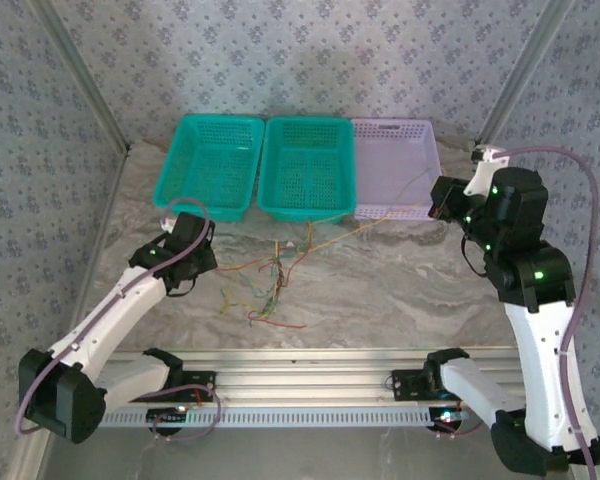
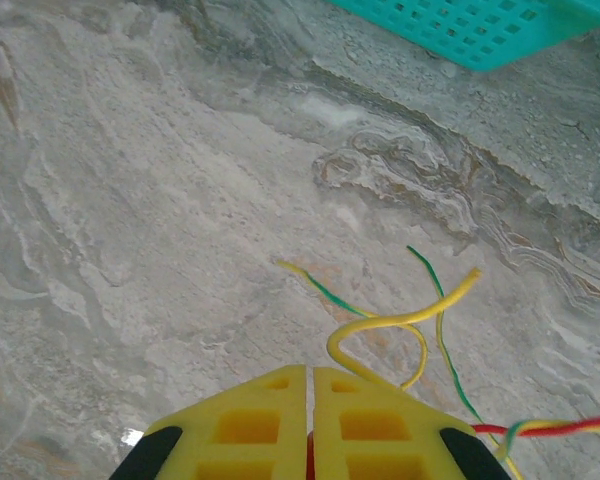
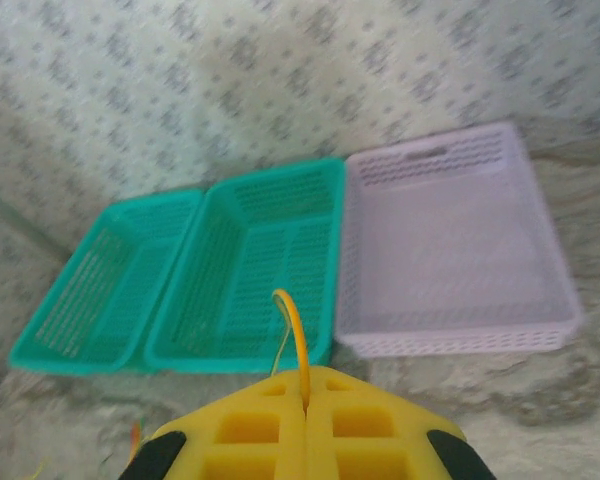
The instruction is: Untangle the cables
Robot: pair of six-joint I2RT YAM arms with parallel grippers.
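Right end effector [image 3: 306,378] pinches the orange cable [image 3: 300,330]; left end effector [image 2: 309,378], a red cable [image 2: 580,424]. We judge the cables [image 1: 272,285] light and limp: grasp near free ends.

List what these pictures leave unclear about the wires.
- Top view: wires too thin to trace their crossings.
- Left wrist view: left hand hides what it pinches; red wire cut by right edge.
- Right wrist view: blurred; orange wire vanishes inside right hand.

Teal basket [image 1: 212,165], second teal basket [image 1: 305,165], lilac basket [image 1: 395,165] abreast on table [image 1: 400,290]
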